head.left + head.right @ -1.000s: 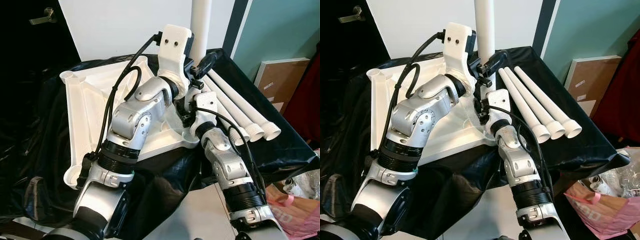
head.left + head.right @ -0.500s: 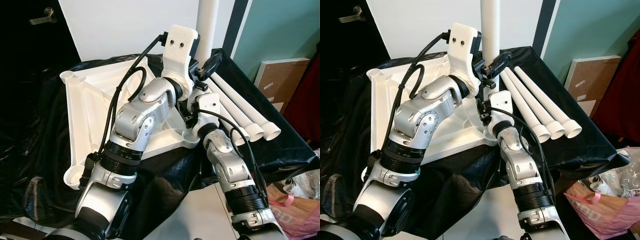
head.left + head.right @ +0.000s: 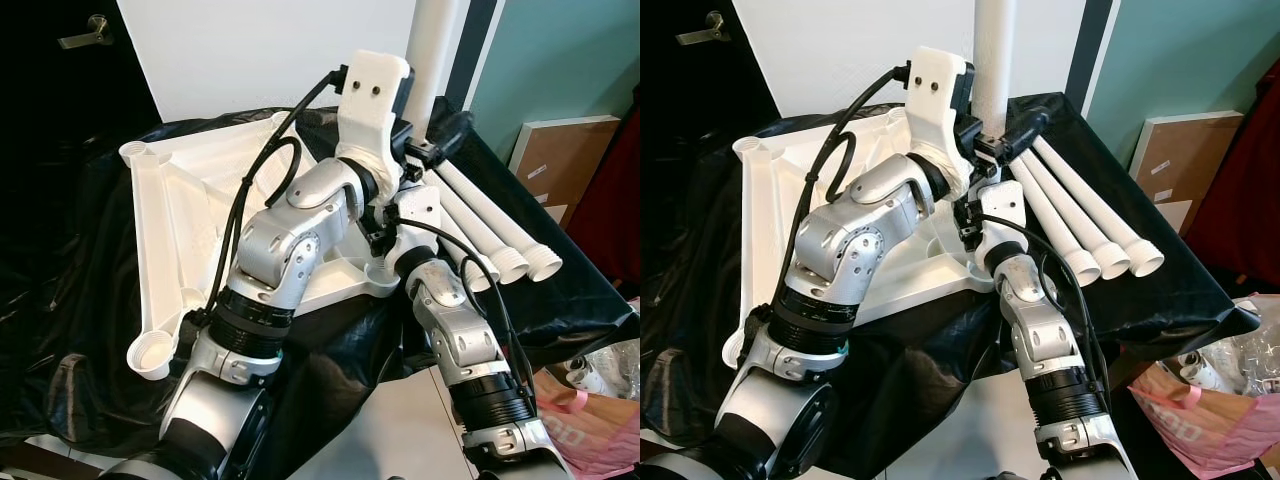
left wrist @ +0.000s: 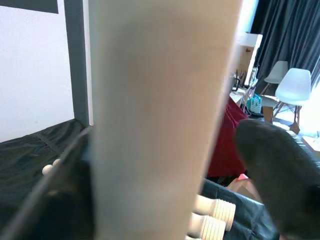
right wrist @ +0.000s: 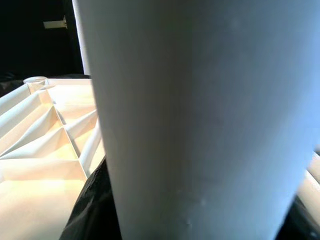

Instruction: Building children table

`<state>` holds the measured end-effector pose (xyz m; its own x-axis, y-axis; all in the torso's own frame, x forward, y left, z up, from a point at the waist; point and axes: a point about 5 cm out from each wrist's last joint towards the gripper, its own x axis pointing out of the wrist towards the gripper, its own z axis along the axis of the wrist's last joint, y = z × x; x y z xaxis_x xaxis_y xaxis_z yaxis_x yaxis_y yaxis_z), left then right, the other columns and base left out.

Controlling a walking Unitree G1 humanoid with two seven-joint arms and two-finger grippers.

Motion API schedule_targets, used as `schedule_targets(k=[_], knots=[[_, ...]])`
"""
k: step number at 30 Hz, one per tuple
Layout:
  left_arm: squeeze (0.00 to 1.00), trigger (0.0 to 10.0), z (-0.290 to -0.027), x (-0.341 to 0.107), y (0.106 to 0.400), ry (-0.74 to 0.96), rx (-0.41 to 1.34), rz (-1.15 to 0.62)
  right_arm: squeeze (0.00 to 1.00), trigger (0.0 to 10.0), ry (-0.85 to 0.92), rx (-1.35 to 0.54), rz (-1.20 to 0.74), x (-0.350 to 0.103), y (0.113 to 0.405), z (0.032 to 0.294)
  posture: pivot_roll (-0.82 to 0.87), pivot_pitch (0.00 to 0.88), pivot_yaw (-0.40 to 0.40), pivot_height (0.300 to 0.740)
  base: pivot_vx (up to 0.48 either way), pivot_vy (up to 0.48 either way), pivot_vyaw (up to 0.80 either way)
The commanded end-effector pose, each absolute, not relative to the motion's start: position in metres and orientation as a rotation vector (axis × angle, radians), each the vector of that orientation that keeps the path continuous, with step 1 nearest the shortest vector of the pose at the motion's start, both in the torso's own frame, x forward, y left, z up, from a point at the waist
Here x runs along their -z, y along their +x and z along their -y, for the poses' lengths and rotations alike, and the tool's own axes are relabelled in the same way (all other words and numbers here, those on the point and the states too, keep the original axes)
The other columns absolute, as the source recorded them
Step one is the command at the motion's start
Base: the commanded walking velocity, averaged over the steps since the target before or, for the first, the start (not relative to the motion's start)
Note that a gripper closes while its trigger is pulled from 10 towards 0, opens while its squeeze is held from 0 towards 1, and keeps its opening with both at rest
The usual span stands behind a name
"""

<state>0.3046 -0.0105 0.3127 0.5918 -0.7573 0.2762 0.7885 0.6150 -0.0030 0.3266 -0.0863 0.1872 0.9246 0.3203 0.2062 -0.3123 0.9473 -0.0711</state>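
Over the upturned tabletop (image 3: 170, 215), the right claw grips an upright leg (image 3: 992, 60), the left claw open around it.

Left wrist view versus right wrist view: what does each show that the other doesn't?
Left wrist view alone: threaded ends of loose white plastic legs lying on black sheeting, and white chairs in the room behind. Right wrist view alone: the ribbed underside of the white plastic tabletop and a door handle. Both: the upright white plastic leg close up between black fingers.
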Motion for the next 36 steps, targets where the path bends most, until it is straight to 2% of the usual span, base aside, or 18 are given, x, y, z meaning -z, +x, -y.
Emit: schedule_targets(k=[1,6,10,20,25,36], knots=[[0.00,10.0,0.011,-0.312,0.302,-0.104,0.938,0.265,0.00,10.0,-0.028,-0.327,0.217,-0.188,0.326,0.086,-0.01,0.045,-0.012,0.740,0.000,0.000,0.00],[0.00,10.0,0.008,-0.310,0.303,-0.096,0.923,0.272,0.00,10.0,-0.021,-0.314,0.214,-0.187,0.327,0.089,-0.01,0.038,-0.012,0.740,0.000,0.000,0.00],[0.00,10.0,-0.006,-0.307,0.306,-0.106,0.845,0.304,0.00,10.0,-0.013,-0.265,0.198,-0.184,0.330,0.100,-0.01,0.033,-0.014,0.740,0.000,0.000,0.00],[0.00,10.0,-0.024,-0.313,0.303,-0.158,0.796,0.386,0.00,10.0,0.033,-0.208,0.165,-0.181,0.335,0.111,-0.01,0.031,-0.015,0.740,0.000,0.000,0.00],[0.00,10.0,-0.036,-0.301,0.299,-0.081,0.793,0.400,0.00,10.0,0.051,-0.205,0.156,-0.178,0.339,0.114,-0.01,0.030,-0.015,0.740,0.000,0.000,0.00],[0.00,10.0,-0.051,-0.252,0.293,0.074,0.755,0.291,0.00,10.0,0.057,-0.281,0.171,-0.172,0.344,0.110,-0.01,0.029,-0.006,0.740,0.000,0.000,0.00]])
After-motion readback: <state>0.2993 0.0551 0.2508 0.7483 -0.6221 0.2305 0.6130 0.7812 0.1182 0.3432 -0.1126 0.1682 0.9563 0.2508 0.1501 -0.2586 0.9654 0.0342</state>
